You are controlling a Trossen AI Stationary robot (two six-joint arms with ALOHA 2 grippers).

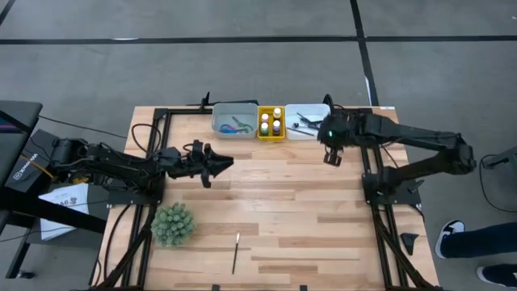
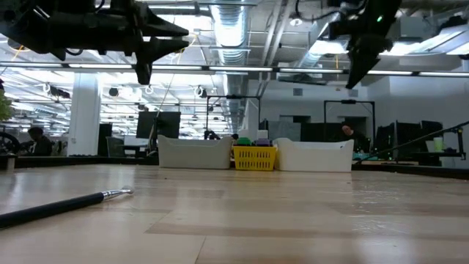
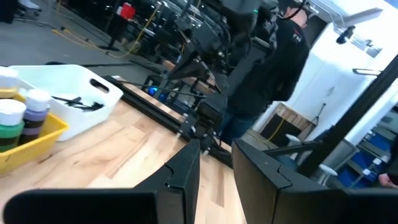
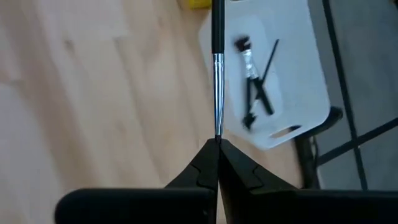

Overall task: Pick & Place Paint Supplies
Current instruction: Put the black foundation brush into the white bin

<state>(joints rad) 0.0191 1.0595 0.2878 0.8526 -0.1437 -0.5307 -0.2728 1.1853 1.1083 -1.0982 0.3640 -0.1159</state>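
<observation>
Pinching a thin brush [image 4: 217, 74] at its metal end, the right gripper [image 4: 217, 144] is seen with its jaws pressed together on it, the shaft running straight out ahead of the tips toward the white tray [image 4: 308, 74]. In the high view the right gripper [image 1: 332, 155] hangs just beside that tray [image 1: 300, 133]. The brush is judged very light, stiff and slim, with a smooth ferrule that could slip or pivot in a tip-only pinch; a hold on the dark handle nearer the middle would be judged steadier. Other brushes [image 4: 255, 84] are already lying in the tray, ahead of and to one side of the jaws.

A second brush [image 1: 236, 252] is left on the table, well apart from both grippers; in the low view it [image 2: 66, 203] lies flat, so little is offered to get under, and a grasp across the handle from above is judged best.

The left gripper [image 1: 216, 164] is held above the table with its jaws spread a little and nothing between them; its fingers [image 3: 186, 171] show a narrow empty gap. Paint bottles [image 1: 271, 123] stand in the yellow basket [image 1: 271, 137], scissors [image 1: 236, 127] lie in the grey tray [image 1: 220, 129].

Hard to make out: the brush's handle end, cut off at the right wrist view's edge; exact bottle colours; whether the held brush sits over the tray or short of it. The green plant ball [image 1: 172, 224] is only partly seen in the low view.
</observation>
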